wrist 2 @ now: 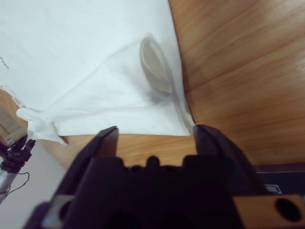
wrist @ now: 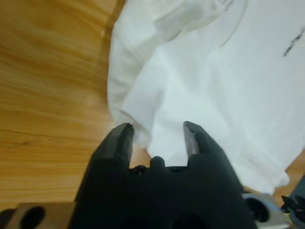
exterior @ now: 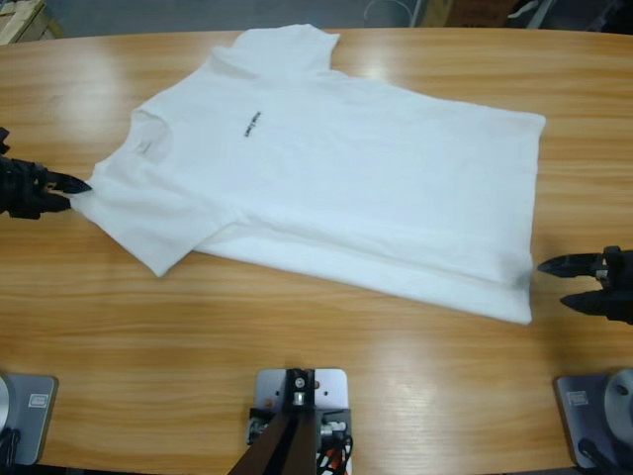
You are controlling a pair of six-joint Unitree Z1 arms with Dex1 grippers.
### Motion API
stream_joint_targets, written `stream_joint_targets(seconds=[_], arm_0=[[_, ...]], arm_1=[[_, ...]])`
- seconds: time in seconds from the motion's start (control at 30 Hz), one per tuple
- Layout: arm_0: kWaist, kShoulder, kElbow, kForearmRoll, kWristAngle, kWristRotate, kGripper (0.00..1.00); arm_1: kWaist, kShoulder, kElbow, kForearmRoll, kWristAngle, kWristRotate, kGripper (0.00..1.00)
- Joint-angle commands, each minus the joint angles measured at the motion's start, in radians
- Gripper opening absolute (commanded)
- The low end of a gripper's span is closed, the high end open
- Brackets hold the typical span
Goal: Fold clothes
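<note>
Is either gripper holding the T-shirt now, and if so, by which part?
Nothing is held. The left gripper is open around the T-shirt's sleeve edge; the right gripper is open, just off the hem corner.

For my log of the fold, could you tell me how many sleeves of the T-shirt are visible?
2. One sleeve lies at the table's far edge; the other sleeve lies near the left gripper, whose open jaws sit at its hem.

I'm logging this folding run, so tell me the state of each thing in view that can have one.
T-shirt: spread flat on the table, print up, not yet folded; front edge slightly doubled.
Left gripper: open, fingers around the sleeve edge.
Right gripper: open, at the hem corner, not gripping.
</note>
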State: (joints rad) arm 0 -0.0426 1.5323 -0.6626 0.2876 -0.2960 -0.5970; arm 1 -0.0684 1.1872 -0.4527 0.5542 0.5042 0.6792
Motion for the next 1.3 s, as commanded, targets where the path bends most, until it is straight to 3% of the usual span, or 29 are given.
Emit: stream_joint_targets(seconds=[0.03, 0.17, 0.43, 0.7, 0.93, 1.2, 1.3], arm_0=[[-0.017, -0.098, 0.013, 0.051, 0.003, 0.001, 0.641], [-0.018, -0.087, -0.029, 0.05, -0.005, 0.038, 0.642], [-0.026, 0.101, -0.224, 0.074, -0.095, 0.202, 0.637], [-0.026, 0.253, -0.23, 0.073, -0.104, 0.234, 0.637], [-0.022, 0.316, -0.232, 0.066, -0.146, 0.257, 0.627], [-0.003, 0.314, -0.235, 0.071, -0.16, 0.29, 0.605], [0.001, 0.262, -0.246, 0.109, -0.077, 0.314, 0.606]], arm_1=[[0.024, -0.026, -0.004, 0.003, -0.006, -0.015, 0.965], [0.024, -0.024, -0.004, -0.011, -0.003, -0.02, 0.968], [0.043, 0.021, -0.042, -0.05, 0.003, -0.043, 0.964], [0.051, 0.025, -0.065, -0.05, -0.01, -0.083, 0.964], [0.271, 0.136, -0.189, -0.064, -0.06, -0.104, 0.959], [0.272, 0.163, -0.19, -0.065, -0.065, -0.105, 0.959], [0.273, 0.173, -0.191, -0.071, -0.063, -0.107, 0.959]])
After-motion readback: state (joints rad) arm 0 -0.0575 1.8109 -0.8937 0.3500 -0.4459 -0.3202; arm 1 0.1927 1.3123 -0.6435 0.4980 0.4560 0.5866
